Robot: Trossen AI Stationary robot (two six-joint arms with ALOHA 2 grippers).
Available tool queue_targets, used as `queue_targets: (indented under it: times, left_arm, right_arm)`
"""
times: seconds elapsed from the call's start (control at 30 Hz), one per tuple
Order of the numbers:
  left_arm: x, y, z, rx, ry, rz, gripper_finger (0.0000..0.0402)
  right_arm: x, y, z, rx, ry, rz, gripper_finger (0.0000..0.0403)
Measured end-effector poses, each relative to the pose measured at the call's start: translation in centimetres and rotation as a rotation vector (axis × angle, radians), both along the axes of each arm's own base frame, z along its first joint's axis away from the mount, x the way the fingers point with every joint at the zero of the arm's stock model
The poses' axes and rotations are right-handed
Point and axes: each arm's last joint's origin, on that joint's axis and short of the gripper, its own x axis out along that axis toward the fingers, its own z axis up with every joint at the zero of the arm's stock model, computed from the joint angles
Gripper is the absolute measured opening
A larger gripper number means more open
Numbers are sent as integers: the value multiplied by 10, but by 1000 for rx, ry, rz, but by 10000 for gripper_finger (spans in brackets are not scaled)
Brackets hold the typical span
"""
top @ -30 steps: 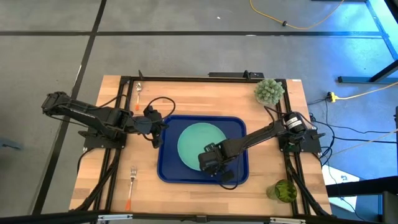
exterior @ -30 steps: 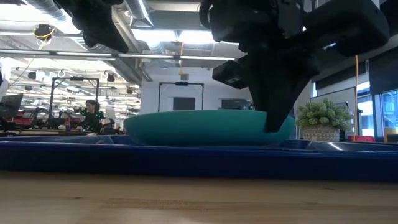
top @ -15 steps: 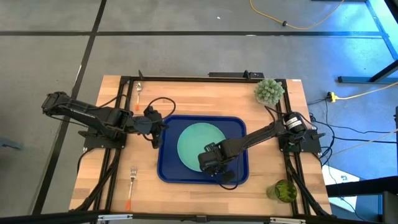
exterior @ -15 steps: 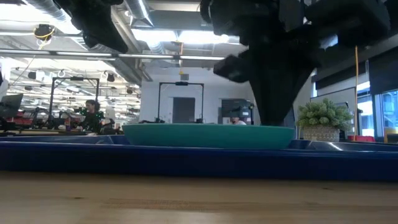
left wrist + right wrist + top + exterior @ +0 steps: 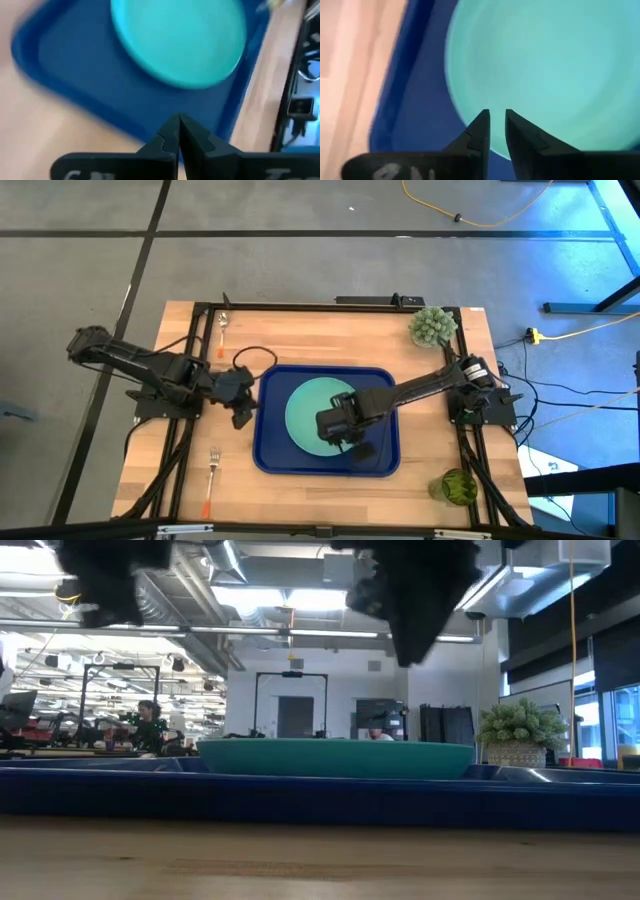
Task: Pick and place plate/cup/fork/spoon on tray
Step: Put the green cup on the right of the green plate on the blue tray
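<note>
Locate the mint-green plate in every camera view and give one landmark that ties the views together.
High view: the plate lies inside the tray, left of centre.
Low view: plate at mid-picture, above the tray's near rim.
Left wrist view: plate at the top.
Right wrist view: plate fills the upper right.
Shared landmark: the dark-blue tray under it.

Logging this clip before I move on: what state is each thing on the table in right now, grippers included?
plate: lying flat in the tray, released.
tray: flat on the table, holding only the plate.
fork: on the table, outside the tray.
spoon: on the table, outside the tray.
cup: on the table, outside the tray.
right gripper: above the plate, empty, slightly open.
left gripper: beside the tray, shut, empty.
</note>
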Motion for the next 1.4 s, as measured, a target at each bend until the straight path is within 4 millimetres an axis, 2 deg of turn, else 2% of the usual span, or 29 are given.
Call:
queue_targets:
  times: [0.1, 0.27, 0.43, 0.53, 0.7, 0.8, 0.9, 1.07, 1.2, 1.4]
  left_arm:
    - [-13, -2, -7, -41, 130, 97, 0]
    - [-28, 3, -12, -17, 238, 257, 0]
    - [-33, -3, -12, -125, 303, 196, 0]
    - [-35, -7, -12, -133, 312, 179, 0]
    - [-36, -11, -12, -131, 312, 156, 0]
    - [-37, -12, -12, -122, 308, 152, 0]
    - [-37, -12, -12, -120, 308, 152, 0]
    - [-37, -12, -12, -117, 306, 154, 0]
    - [-36, -12, -12, -117, 305, 154, 0]
    - [-36, -12, -12, -117, 305, 154, 0]
  right_arm:
    - [3, -4, 15, -66, -42, -20, 61]
    - [8, -15, 44, -175, -131, -67, 61]
    - [11, -29, 68, -164, -189, -173, 61]
    - [8, -37, 74, -133, -148, -245, 61]
    - [-12, -46, 80, -45, 82, -266, 56]
    - [-16, -44, 88, 13, 53, -228, 42]
    - [-30, -37, 105, 88, 38, -165, 34]
    - [-65, -27, 130, 123, -16, -215, 31]
    - [-105, -19, 150, 176, -49, -319, 31]
    - [-171, 10, 155, 237, -10, -365, 31]
